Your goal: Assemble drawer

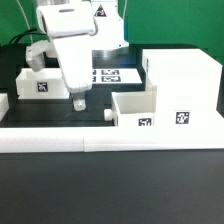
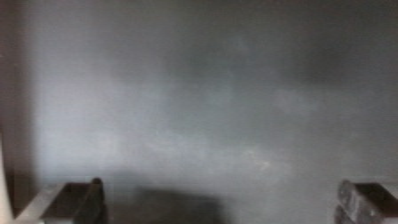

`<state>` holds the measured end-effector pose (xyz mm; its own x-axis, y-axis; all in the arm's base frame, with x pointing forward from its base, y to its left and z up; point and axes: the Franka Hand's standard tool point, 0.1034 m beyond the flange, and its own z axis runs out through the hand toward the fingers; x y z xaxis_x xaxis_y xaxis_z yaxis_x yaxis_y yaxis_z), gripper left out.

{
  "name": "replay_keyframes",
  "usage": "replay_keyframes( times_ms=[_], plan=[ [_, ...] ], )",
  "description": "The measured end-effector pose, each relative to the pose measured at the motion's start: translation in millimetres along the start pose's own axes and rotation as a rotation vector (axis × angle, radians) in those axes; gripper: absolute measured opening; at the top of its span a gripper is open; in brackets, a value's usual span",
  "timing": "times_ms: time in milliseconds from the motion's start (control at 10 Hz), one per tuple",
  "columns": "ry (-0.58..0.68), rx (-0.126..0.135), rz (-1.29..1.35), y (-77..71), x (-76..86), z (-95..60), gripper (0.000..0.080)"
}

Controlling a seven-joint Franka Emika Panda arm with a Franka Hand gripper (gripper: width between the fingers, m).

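White small tray (image 1: 38, 82) sits just beside the gripper (image 1: 78, 102), exterior view's left | gripper low over table (image 1: 55, 113), fingers (image 2: 75, 202) spread wide, empty, readied for a grab, I'd say | open-top tray (image 1: 135, 108) near, exterior view's right; case (image 1: 186, 82) beyond it

Case (image 1: 185, 80): stood at the exterior view's right.
Nearer tray (image 1: 133, 108): sat just beside it, leftward.
Other tray (image 1: 38, 83): sat far left.
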<state>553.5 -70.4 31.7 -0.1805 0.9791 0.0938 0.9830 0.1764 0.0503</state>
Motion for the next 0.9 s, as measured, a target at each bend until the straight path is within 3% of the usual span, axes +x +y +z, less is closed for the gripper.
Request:
replay_keyframes(
  times_ms=[200, 400, 900],
  plan=[
    [0.080, 0.013, 0.013, 0.3, 0.2, 8.3, 0.0649],
    [0.099, 0.026, 0.068, 3.0, 24.2, 18.7, 0.0649],
    [0.100, 0.041, 0.157, 12.6, 59.6, 21.1, 0.0649]
  ],
)
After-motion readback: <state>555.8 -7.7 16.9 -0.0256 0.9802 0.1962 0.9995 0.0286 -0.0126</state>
